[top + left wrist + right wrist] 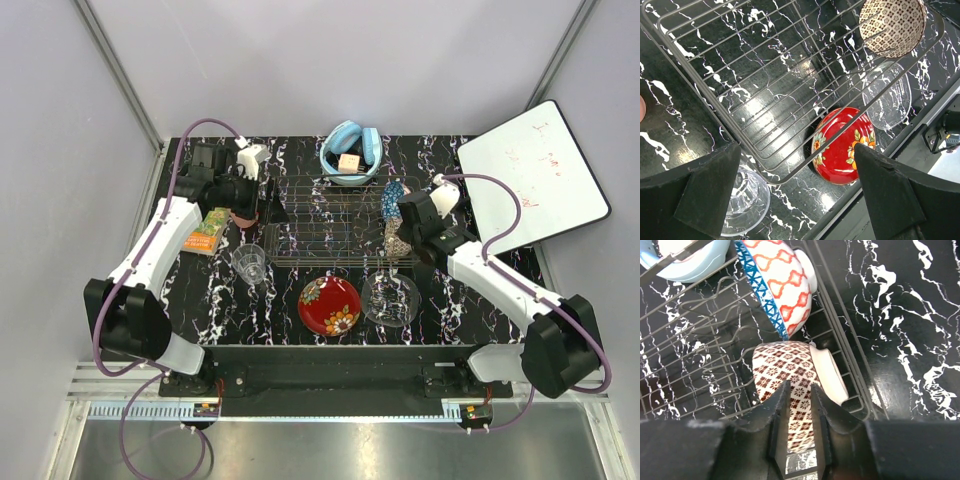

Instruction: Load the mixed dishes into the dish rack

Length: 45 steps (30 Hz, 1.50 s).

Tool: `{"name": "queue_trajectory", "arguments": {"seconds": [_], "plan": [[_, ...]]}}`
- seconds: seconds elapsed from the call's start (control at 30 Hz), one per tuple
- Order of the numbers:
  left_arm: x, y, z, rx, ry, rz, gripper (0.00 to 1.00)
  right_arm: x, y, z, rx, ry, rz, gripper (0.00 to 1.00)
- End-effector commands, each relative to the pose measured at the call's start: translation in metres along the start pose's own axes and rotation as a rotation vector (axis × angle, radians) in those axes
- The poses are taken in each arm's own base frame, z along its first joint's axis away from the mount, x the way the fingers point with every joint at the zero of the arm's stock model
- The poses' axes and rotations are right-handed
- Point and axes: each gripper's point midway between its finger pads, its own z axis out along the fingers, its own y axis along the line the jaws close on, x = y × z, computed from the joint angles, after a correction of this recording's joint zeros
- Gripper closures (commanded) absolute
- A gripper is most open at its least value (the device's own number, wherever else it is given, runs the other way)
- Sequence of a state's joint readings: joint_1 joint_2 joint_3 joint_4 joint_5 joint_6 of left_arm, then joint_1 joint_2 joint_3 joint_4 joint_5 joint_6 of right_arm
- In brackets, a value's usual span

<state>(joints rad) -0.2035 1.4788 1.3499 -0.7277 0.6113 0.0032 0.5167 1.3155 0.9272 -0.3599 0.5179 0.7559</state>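
Note:
The wire dish rack (320, 225) lies mid-table. At its right end stand on edge the blue patterned bowl (782, 285) and the cream bowl (785, 370). My right gripper (800, 385) hovers just over the cream bowl's outer wall, fingers a narrow gap apart and gripping nothing. My left gripper (800, 200) hangs wide open and empty over the rack's left near corner. The glass tumbler (742, 200) stands below its left finger. A pink cup (243, 217) shows as a sliver beside the left wrist. The red floral plate (330, 305) and clear glass plate (390, 298) lie flat before the rack.
A light blue bowl (350, 155) with a yellow cube sits behind the rack. An orange-green booklet (208, 230) lies at the left. A white board (533, 175) leans at the back right. Grey walls close in both sides.

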Motion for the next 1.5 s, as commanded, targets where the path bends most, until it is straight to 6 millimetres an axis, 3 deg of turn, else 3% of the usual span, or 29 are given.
{"name": "queue_trajectory", "arguments": {"seconds": [0.0,0.23,0.37,0.47,0.67,0.8,0.87,1.03,1.17,1.47], "plan": [[-0.016,0.001,-0.006,-0.022,-0.068,0.058,0.01,0.017,0.001,-0.006,-0.033,0.071,-0.038,0.66],[-0.02,-0.002,-0.017,-0.042,-0.098,0.092,0.01,-0.025,-0.029,-0.033,0.073,-0.072,-0.081,0.42],[-0.025,-0.005,-0.029,-0.067,-0.108,0.128,0.01,-0.038,-0.047,-0.06,0.1,-0.104,-0.054,0.39],[-0.024,-0.004,-0.04,-0.103,-0.098,0.153,0.01,-0.025,-0.054,-0.08,0.039,-0.048,-0.003,0.38],[-0.023,0.007,-0.066,-0.245,-0.106,0.228,0.01,0.051,-0.064,-0.106,-0.1,0.222,0.143,0.32],[-0.016,0.017,-0.076,-0.327,-0.079,0.224,0.01,0.109,-0.081,-0.108,-0.028,0.44,0.212,0.33],[-0.013,0.019,-0.08,-0.351,-0.078,0.218,0.01,0.129,-0.091,-0.106,0.031,0.511,0.211,0.33],[-0.014,0.017,-0.087,-0.363,-0.091,0.222,0.01,0.142,-0.095,-0.098,0.077,0.561,0.156,0.32],[-0.019,0.015,-0.094,-0.38,-0.113,0.224,0.01,0.165,-0.104,-0.089,0.121,0.616,0.148,0.31],[-0.02,0.014,-0.099,-0.392,-0.112,0.24,0.01,0.168,-0.111,-0.075,0.129,0.559,0.14,0.32]]}}
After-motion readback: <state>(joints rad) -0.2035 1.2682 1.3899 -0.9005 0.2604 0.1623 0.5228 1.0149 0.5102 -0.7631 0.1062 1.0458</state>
